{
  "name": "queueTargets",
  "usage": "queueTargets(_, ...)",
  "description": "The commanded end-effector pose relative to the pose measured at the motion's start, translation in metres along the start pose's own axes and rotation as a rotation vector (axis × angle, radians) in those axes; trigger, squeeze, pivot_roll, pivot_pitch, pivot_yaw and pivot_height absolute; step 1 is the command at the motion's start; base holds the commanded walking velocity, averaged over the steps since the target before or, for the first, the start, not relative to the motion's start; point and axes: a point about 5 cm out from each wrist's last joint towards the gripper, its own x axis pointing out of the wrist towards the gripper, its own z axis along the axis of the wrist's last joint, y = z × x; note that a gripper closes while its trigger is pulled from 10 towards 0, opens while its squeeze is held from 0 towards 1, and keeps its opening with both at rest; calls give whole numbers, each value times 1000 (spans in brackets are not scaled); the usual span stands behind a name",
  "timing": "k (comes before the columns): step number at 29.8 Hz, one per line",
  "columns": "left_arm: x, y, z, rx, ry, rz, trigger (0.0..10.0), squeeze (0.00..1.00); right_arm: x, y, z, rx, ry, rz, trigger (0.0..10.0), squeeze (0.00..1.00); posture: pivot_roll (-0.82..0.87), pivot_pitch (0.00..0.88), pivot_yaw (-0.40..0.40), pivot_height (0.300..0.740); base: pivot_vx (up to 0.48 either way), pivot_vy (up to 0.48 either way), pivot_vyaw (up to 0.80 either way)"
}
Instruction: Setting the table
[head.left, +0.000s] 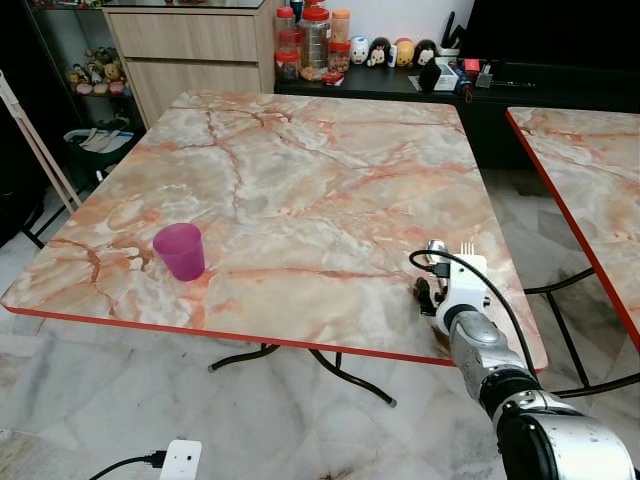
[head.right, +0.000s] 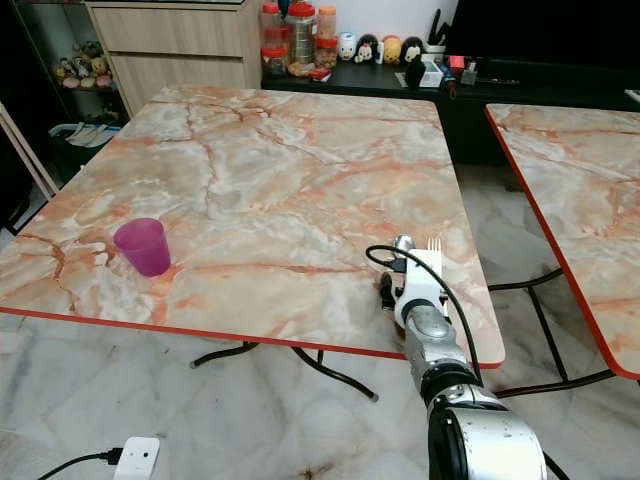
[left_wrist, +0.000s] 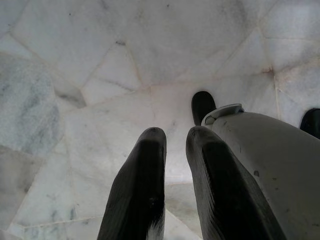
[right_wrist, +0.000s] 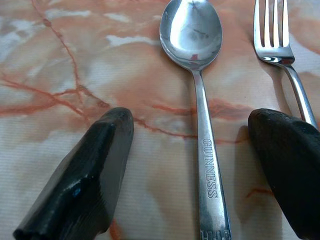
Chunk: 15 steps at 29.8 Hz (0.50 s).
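The right gripper (right_wrist: 192, 170) rests low over the near right corner of the tabletop (head.left: 300, 180), its two black fingers (right_wrist: 85, 185) spread wide and holding nothing. Between them lies a spoon (right_wrist: 197, 75), bowl pointing away from the wrist, its handle running back through the gap without touching either finger. Just beside the spoon, on the side of the other finger, lies a fork (right_wrist: 280, 45), tines also pointing away; its handle passes under or right against that finger, and I cannot tell which. From the head, the fork tines (head.left: 466, 247) peek out past the white wrist near the table's red edge. A purple cup (head.left: 180, 250) stands upright well apart, toward the near left corner. The left gripper (left_wrist: 175, 185) hangs idle over the marble floor (left_wrist: 100, 75), fingers slightly parted and empty. My judgement is that the cutlery is being laid at this place: either just released or about to be gripped. Next, the gripper should lift straight clear without dragging the fork askew.
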Motion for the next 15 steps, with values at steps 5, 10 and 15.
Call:
queueTargets(5,0,4,-2,2,8,3,10000,0,0,3,-6,-15,41,7,9843,0,37,49,-26,740,0,0,0)
queueTargets(10,0,4,-3,6,14,-2,10000,0,-1,2,-9,-18,55,1,3804,0,39,48,-25,740,0,0,0)
queueTargets(15,0,4,-2,8,17,-4,10000,0,-1,2,-12,-6,65,-3,0,0,40,46,-24,740,0,0,0)
